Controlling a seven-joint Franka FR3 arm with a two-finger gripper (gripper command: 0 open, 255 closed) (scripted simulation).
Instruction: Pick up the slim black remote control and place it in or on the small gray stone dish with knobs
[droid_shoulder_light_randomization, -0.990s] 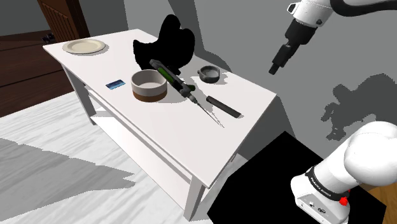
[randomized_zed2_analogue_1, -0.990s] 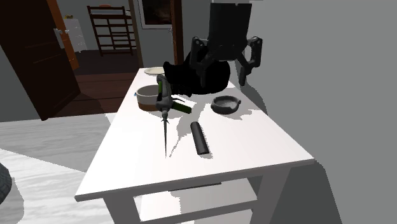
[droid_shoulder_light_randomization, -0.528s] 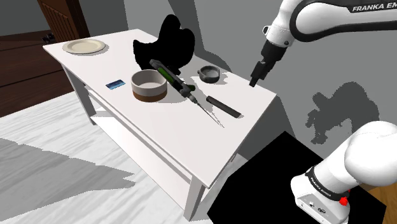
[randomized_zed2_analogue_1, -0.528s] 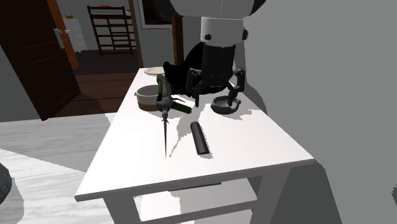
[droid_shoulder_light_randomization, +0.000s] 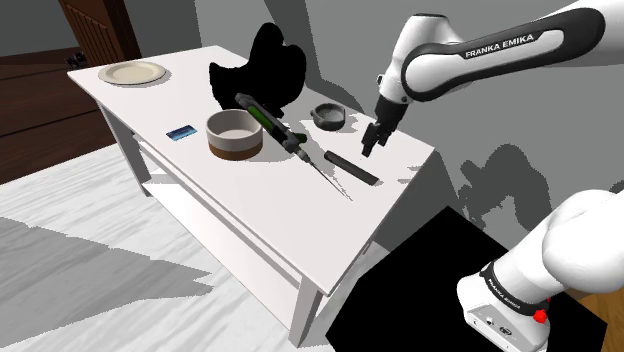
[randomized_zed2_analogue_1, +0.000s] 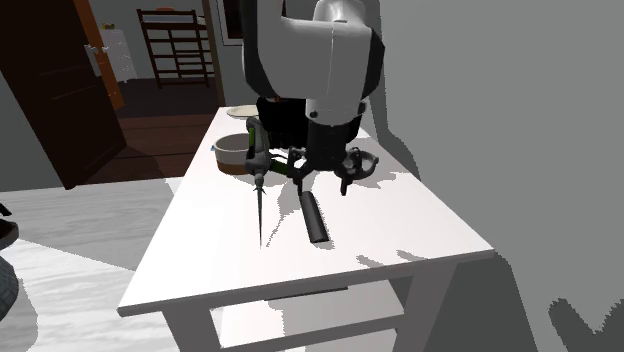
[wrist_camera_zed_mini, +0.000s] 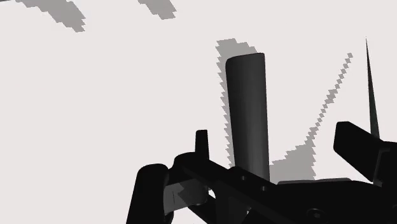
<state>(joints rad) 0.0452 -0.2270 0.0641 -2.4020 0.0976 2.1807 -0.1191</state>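
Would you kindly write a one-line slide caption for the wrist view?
Open gripper hovering over the dark remote lying on the white table.

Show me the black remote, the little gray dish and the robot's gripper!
remote (droid_shoulder_light_randomization: 352, 169), shoulder view, the middle of its long body.
dish (droid_shoulder_light_randomization: 328, 116), shoulder view, its bare inside.
gripper (droid_shoulder_light_randomization: 367, 149), shoulder view, midway between its fingertips.
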